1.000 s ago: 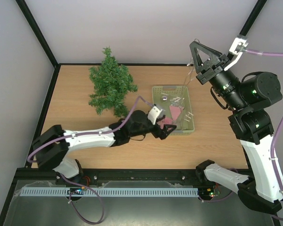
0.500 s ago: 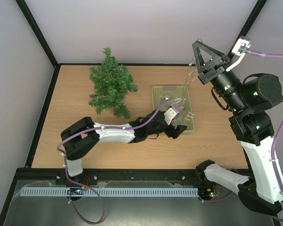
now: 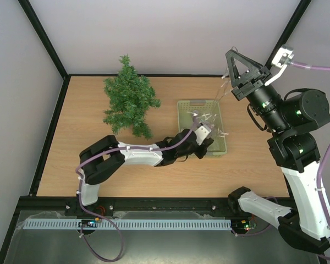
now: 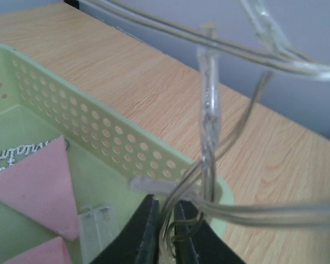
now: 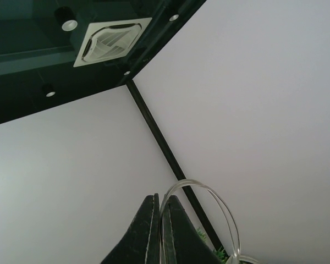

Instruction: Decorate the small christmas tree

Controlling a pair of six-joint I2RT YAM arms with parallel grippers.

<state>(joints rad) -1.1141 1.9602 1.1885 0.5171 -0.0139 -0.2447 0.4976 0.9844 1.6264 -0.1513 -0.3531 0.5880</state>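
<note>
From the top external view, your small christmas tree [image 3: 129, 102] sits on the counter [image 3: 99, 165] to the left of the pale green basket [image 3: 182, 110] and a little beyond it, well apart and bare; you cannot tell here whether it stands or lies. The left fingers [image 3: 205, 145] reach into the basket's near end, while the right fingers [image 3: 230, 54] are raised high above the basket's far right corner, with a clear wire strand [image 3: 224, 82] hanging from them toward the basket. In the left wrist view, the left fingers [image 4: 160, 215] are drawn almost together, pinching several loops of that strand [image 4: 209, 99] just inside the basket's perforated wall [image 4: 99, 132], with pink triangles [image 4: 38, 181] lying on the basket floor beside them. In the right wrist view, the right fingers [image 5: 159, 220] are pressed shut with a loop of the strand [image 5: 209, 192] coming out between them against the pale walls. Your main risk, as I judge it, is that both arms grip one tangled strand. Pulling them apart could tighten it and tip or drag the light basket, or snag a loop on the wall. The wire is thin and slick, so it may slip out. Draping it could also topple the tree.
</note>
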